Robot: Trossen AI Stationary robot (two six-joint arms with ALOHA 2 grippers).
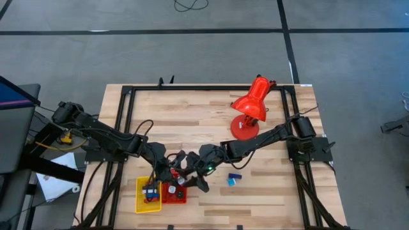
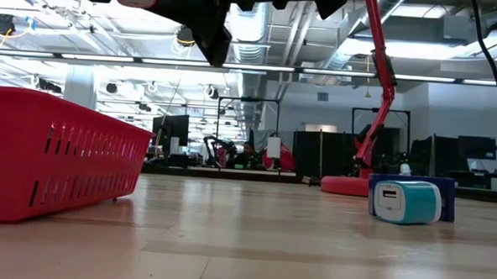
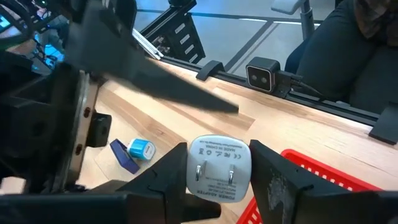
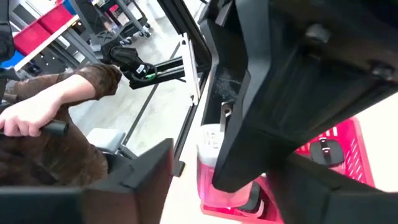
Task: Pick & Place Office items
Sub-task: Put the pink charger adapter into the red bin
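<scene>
My left claw (image 3: pixel 219 180) hangs over the near middle of the surface (image 1: pixel 211 121), gripping a plug adapter (image 3: pixel 219 168) above the edge of one tray (image 1: pixel 174 193). A second tray (image 1: pixel 146 198) sits touching that tray on its left and holds a few office items (image 1: pixel 151 191). My right claw (image 1: pixel 192 177) reaches in just beside the left one, over the same tray. Two more items (image 1: pixel 233 179) lie on the surface to the right of both trays. The desk lamp (image 1: pixel 250 107) stands well behind them, toward the far right.

Free: I see bare tabletop (image 1: pixel 192 115) far side | Blocked: both arms crowd red tray (image 1: pixel 174 193), yellow tray (image 1: pixel 142 203) | Obstacle: lamp (image 1: pixel 250 105) right.
</scene>
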